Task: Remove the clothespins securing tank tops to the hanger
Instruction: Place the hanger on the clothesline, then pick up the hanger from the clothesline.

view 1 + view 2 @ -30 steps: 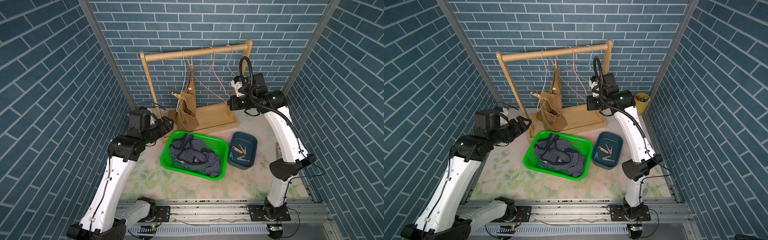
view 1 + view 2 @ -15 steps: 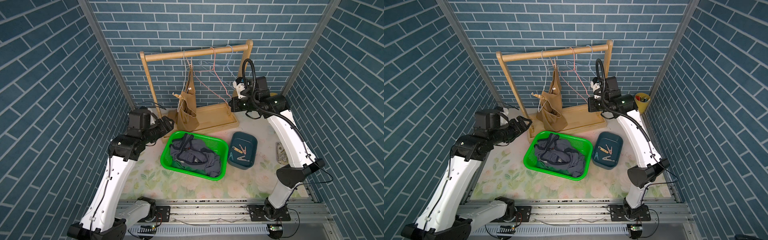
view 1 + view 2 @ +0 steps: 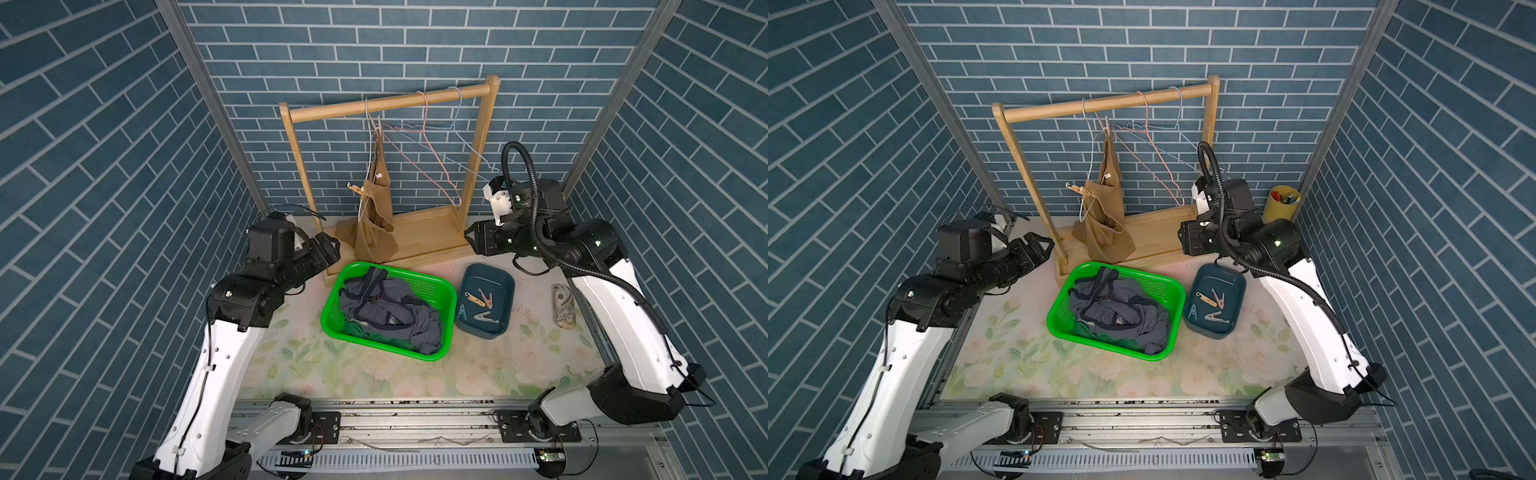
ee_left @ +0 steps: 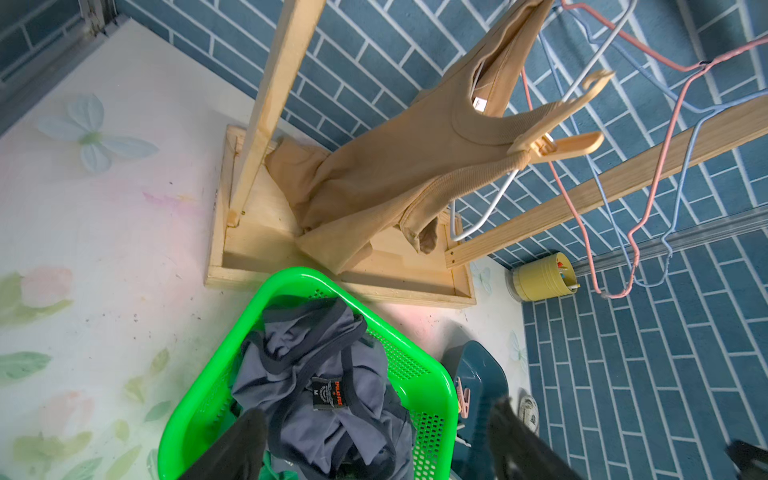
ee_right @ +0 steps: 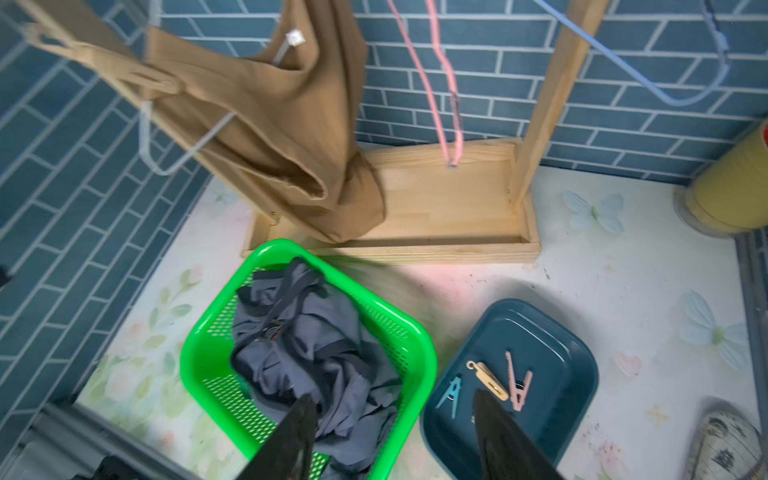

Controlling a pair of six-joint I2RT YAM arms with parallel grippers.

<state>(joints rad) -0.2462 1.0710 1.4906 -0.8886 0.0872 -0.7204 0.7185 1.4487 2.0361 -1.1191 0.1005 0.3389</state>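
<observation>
A tan tank top [image 3: 376, 216] hangs from a white wire hanger [image 3: 368, 166] on the wooden rack [image 3: 395, 102]. A tan clothespin [image 3: 357, 190] [image 4: 557, 143] pins one strap to the hanger's end. The grey-blue tank top [image 3: 386, 309] lies crumpled in the green basket [image 3: 444, 332], with a bit of green cloth [image 3: 365, 332] under it. Several loose clothespins [image 3: 478, 301] [image 5: 490, 382] lie in the dark teal tray [image 3: 505, 286]. My left gripper [image 3: 332, 245] [image 4: 377, 409] is open, left of the rack's base. My right gripper [image 3: 468, 237] [image 5: 391, 397] hovers open and empty above the tray's far side.
Bare pink [image 3: 428, 141] and blue [image 3: 469, 145] wire hangers hang on the rack's right half. A yellow cup [image 3: 1283, 203] stands in the back right corner. A patterned pouch [image 3: 563, 305] lies by the right arm. Brick walls close in on three sides.
My right gripper has gone from shut to open, and the right arm has drawn back from the hangers to beside the rack's base, over the tray. The left arm has stayed put.
</observation>
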